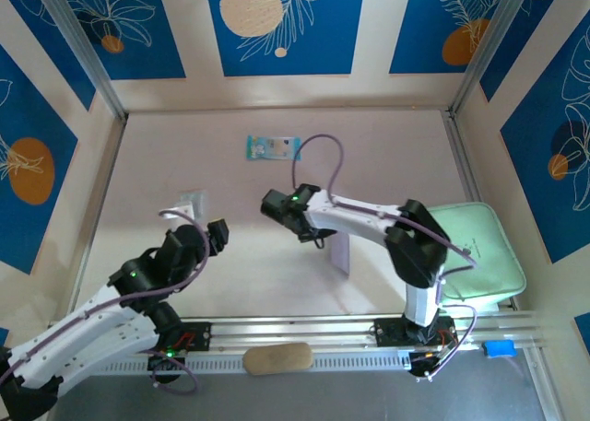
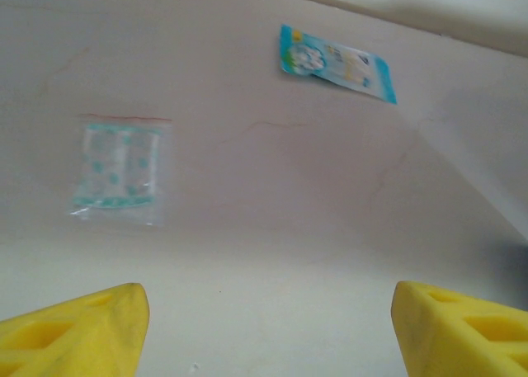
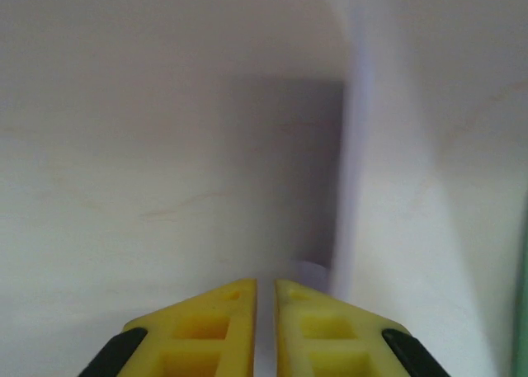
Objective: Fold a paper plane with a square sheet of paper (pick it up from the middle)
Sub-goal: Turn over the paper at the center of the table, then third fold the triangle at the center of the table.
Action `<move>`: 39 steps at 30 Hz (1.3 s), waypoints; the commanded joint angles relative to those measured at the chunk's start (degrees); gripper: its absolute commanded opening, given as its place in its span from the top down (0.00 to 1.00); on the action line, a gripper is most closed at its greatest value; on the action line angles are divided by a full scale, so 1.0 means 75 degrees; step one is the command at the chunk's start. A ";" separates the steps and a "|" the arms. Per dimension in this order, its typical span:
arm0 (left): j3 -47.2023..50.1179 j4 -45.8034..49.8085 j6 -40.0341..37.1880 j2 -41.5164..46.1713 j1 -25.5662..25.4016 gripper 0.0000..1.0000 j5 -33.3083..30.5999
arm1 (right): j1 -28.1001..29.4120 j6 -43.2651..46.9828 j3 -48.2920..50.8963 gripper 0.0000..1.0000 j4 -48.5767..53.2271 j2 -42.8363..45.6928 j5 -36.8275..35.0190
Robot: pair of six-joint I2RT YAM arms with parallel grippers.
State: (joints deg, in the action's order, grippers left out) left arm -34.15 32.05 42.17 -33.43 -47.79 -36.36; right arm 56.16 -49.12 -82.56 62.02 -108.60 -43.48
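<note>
The square sheet of paper (image 1: 339,252) stood upright, half hidden under the right forearm. In the right wrist view its pale lilac edge (image 3: 353,129) rose just beyond the fingertips. It looked featherlight, limp and easily creased. It would probably slide on the smooth top, so a gentle pinch at the middle seemed the best hold. The right gripper (image 3: 265,285) had its jaws all but together, a hairline slit between them. Whether any paper sat in that slit could not be told. The left gripper (image 2: 268,296) hung empty with jaws wide apart. Beyond it lay a small clear packet (image 2: 118,169) with a green pattern, and farther off a blue-green printed packet (image 2: 334,63). The print on both was too blurred to read.
</note>
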 commanded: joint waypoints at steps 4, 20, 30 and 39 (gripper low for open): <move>0.0153 0.0941 0.0457 0.0556 0.0080 0.23 -0.0681 | 0.0145 0.0946 -0.0766 0.77 -0.1283 -0.0573 0.1887; -0.0084 -0.0868 -0.0227 -0.1680 0.0104 0.34 0.1881 | -0.2215 -0.0464 0.4643 0.67 -0.6032 0.3664 0.5624; -0.1025 -0.2046 -0.0515 -0.4704 0.0122 0.40 0.4745 | -0.4076 -0.0597 0.7236 0.79 -0.6792 0.5492 0.6664; -0.0993 -0.2616 0.0049 -0.5410 0.0125 0.40 0.5487 | -0.4330 -0.0163 0.7355 0.86 -0.7323 0.4875 0.7626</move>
State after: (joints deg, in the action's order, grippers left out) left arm -41.10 15.03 40.66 -73.78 -47.35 1.54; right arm 23.73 -51.79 -27.11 8.60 -70.06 9.52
